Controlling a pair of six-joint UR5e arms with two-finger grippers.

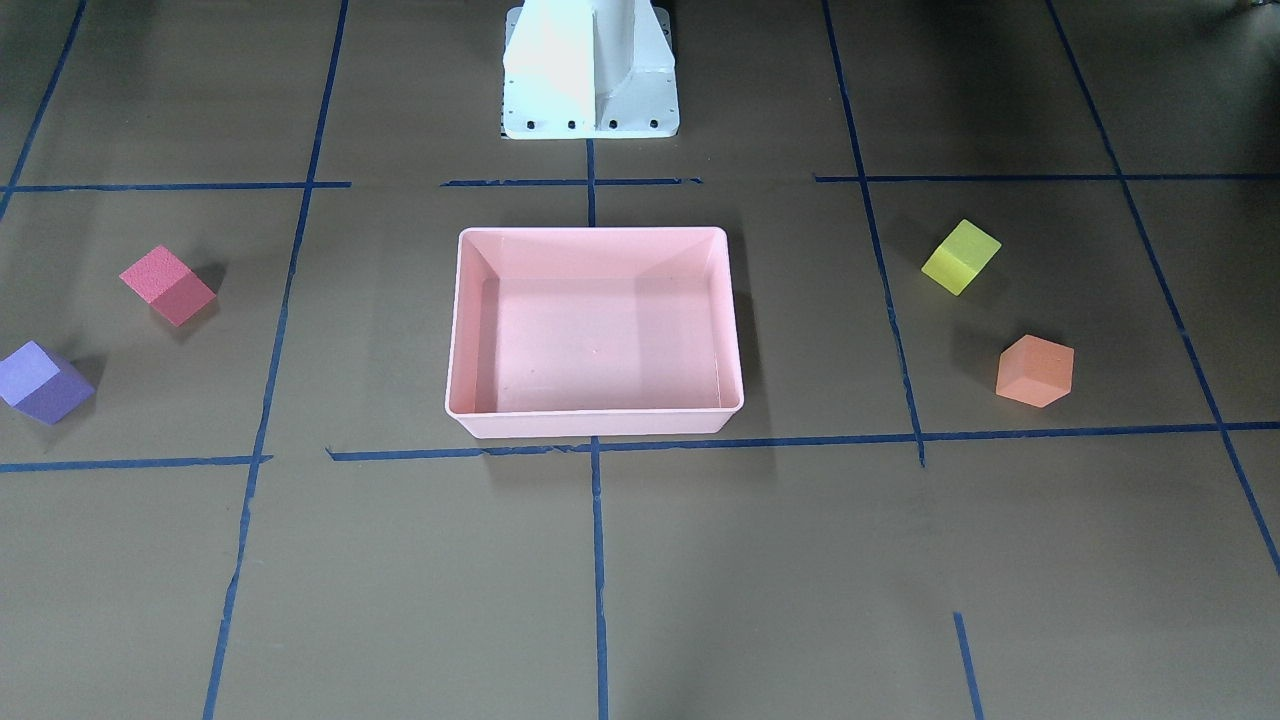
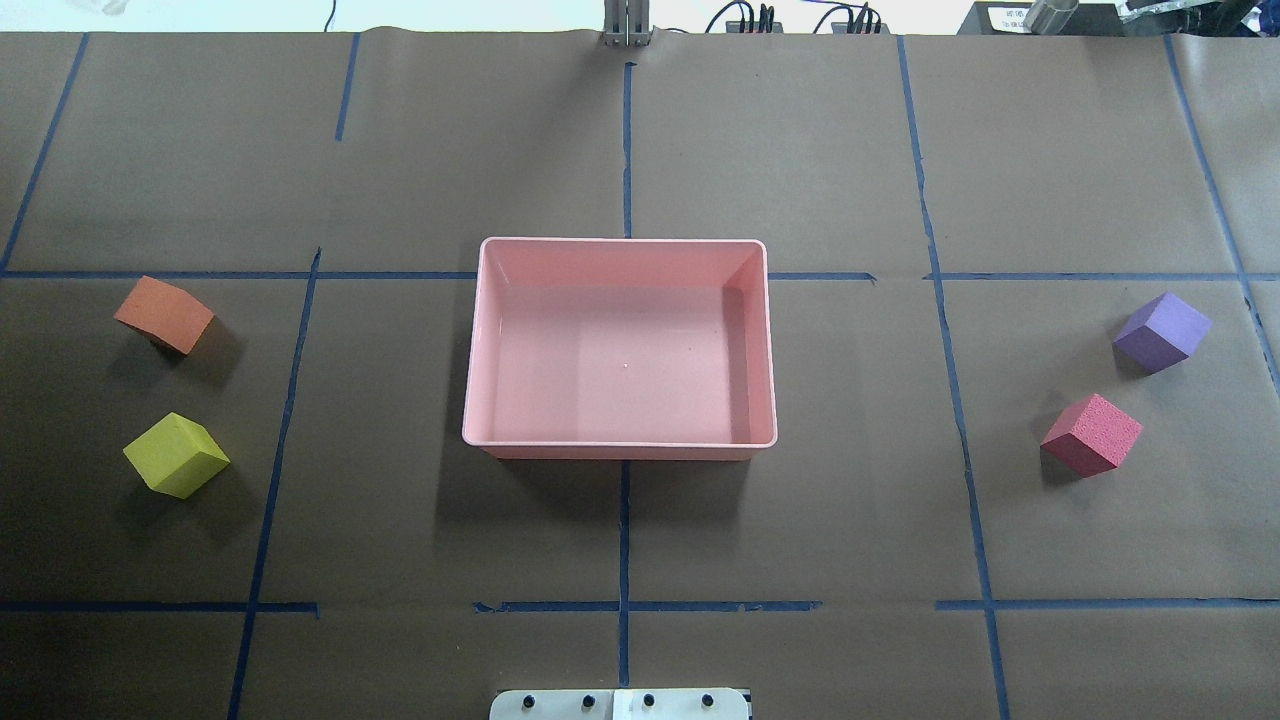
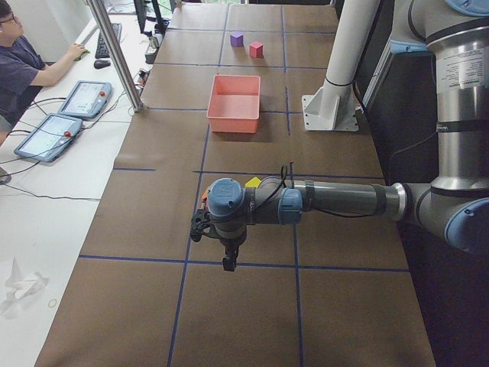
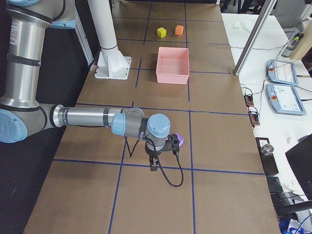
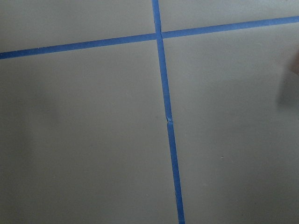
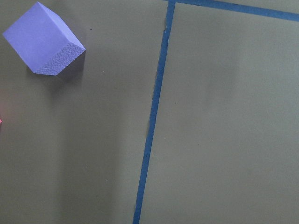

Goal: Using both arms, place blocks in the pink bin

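Observation:
The pink bin (image 1: pixel 592 424) stands empty at the table's middle, also in the overhead view (image 2: pixel 620 452). The yellow block (image 2: pixel 176 455) and the orange block (image 2: pixel 164 314) lie on the robot's left side. The purple block (image 2: pixel 1161 331) and the red-pink block (image 2: pixel 1091 434) lie on its right side. The left gripper (image 3: pixel 226 264) hangs above the paper near the yellow block (image 3: pixel 253 182). The right gripper (image 4: pixel 153 165) hangs near the purple block (image 4: pixel 180 140), which shows in the right wrist view (image 6: pixel 43 39). I cannot tell whether either gripper is open or shut.
The white pedestal base (image 1: pixel 590 70) stands behind the bin. Blue tape lines cross the brown paper. An operator (image 3: pixel 23 69) sits at a side desk with tablets (image 3: pixel 80 98), beside a metal post (image 3: pixel 114 53).

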